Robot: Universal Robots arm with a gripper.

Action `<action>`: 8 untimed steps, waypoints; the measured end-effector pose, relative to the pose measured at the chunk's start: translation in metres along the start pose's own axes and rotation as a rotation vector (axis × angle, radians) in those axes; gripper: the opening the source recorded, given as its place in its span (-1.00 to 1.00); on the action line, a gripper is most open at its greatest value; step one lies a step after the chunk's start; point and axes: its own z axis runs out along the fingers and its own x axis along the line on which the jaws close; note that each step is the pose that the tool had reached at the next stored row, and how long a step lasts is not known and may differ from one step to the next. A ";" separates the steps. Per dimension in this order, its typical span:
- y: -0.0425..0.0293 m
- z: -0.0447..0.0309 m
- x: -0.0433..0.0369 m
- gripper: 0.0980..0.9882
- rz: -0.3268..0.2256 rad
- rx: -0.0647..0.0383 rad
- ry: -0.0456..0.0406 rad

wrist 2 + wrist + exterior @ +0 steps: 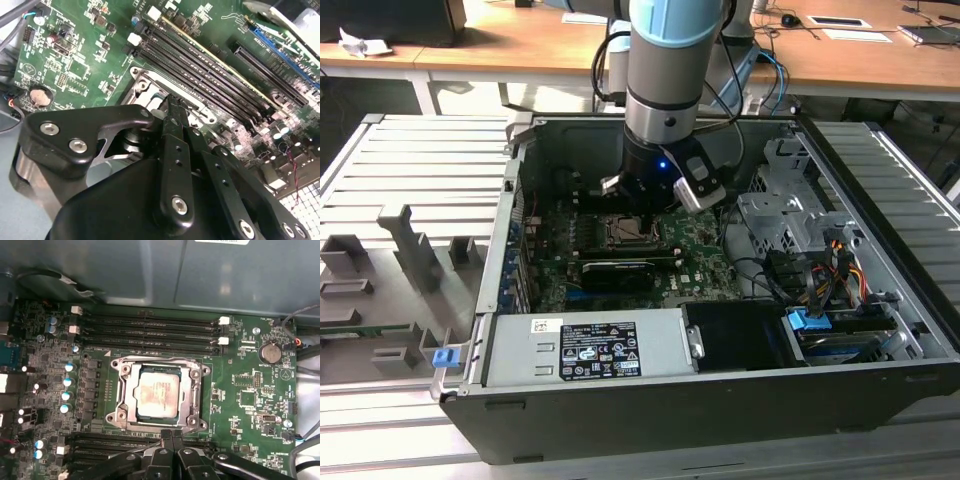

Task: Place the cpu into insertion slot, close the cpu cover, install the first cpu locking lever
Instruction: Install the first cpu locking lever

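The cpu (157, 394) shows its tan-silver face and lies flat in the insertion slot (121, 416) on the green board. The cpu cover (128, 390), a silvery frame, lies down around the chip, which shows through its window. My gripper (172, 436) is shut, its two black fingertips pressed together just beside the edge of the socket. In the second wrist view the gripper (170, 104) reaches over the slot's metal rim (144, 80). In the exterior view the arm stands over the socket (625, 230) inside the open computer case.
Long black memory slots (150, 327) run on both sides of the socket. A black card (618, 272), the power supply (585, 350), a drive cage (785, 215) and cables (840, 262) crowd the case. Grey fixtures (400, 265) stand outside on the exterior view's left.
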 end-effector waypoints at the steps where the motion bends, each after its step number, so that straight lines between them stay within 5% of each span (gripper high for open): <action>1: -0.0006 0.0001 0.0002 -0.98 0.000 -0.004 -0.0003; 4: -0.0070 -0.0003 0.0026 -0.98 -0.001 -0.012 -0.0007; 8: -0.0071 -0.0003 0.0194 -0.98 -0.005 -0.012 -0.0003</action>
